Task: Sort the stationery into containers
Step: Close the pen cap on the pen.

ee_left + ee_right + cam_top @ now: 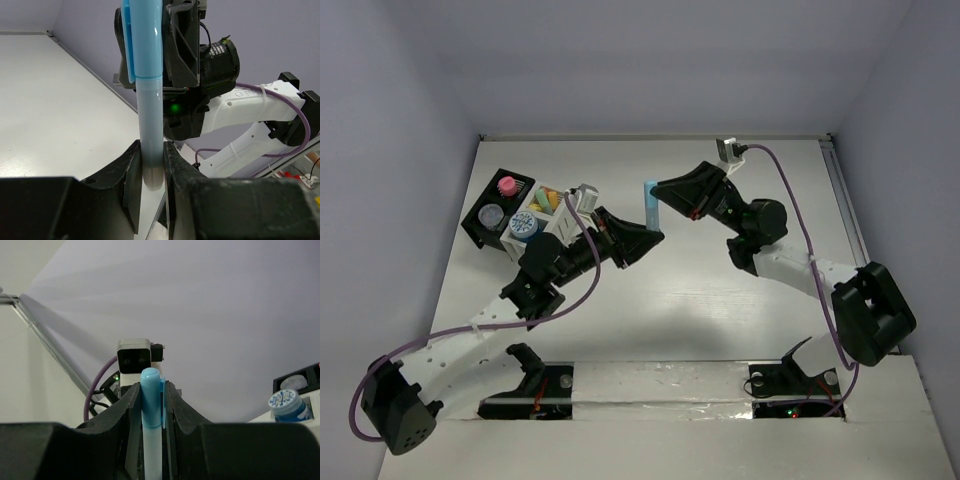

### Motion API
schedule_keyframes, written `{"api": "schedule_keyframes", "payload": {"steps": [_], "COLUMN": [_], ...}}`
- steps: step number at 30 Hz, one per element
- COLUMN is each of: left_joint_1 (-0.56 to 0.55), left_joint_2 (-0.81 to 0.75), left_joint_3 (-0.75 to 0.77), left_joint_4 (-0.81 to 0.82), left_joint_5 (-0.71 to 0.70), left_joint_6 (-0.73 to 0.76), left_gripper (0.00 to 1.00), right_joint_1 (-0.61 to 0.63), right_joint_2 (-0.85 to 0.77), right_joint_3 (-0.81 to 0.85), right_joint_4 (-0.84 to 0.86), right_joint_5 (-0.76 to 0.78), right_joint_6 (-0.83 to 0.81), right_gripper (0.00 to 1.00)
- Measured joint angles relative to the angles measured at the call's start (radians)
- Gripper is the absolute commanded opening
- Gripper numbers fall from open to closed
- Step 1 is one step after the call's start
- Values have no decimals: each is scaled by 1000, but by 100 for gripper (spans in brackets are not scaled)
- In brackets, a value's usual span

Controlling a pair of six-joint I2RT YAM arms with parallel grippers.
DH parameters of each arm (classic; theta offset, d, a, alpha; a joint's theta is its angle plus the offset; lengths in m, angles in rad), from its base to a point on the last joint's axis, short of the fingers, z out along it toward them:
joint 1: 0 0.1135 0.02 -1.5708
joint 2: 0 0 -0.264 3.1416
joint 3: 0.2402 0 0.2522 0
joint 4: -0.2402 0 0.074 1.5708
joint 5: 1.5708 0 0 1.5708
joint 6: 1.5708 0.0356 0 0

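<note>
A light-blue marker [650, 205] with a clipped blue cap is held above the middle of the table by both grippers at once. My left gripper [653, 236] is shut on its pale barrel end [150, 170]. My right gripper [661, 189] is shut on the capped end [151, 400]. In the left wrist view the cap [143, 40] points up in front of the right gripper [185, 55]. At the back left, a black ribbed tray [478, 228] adjoins a white compartmented box [558, 212], and both hold stationery.
The tray holds a pink piece [506, 185] and a grey-lidded tub [492, 214], the white box a blue-lidded tub [524, 224]. Yellow and green sticks [542, 200] lie in the white box. Purple cables trail from both wrists. Walls close the table at the back and sides.
</note>
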Motion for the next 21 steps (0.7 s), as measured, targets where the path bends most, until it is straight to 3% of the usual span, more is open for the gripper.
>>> {"api": "schedule_keyframes", "payload": {"steps": [8, 21], "left_joint_1": [14, 111], "left_joint_2": [12, 16], "left_joint_3": [122, 232], "left_joint_4": [-151, -451], "left_joint_5": [39, 193], "left_joint_6": [42, 55], "left_gripper": [0, 0], "right_joint_1": [32, 85], "right_joint_2": [10, -2], "right_joint_3": [37, -56], "right_joint_4": [25, 16], "right_joint_5": [42, 141], "right_joint_6": [-59, -188], "right_gripper": [0, 0]}}
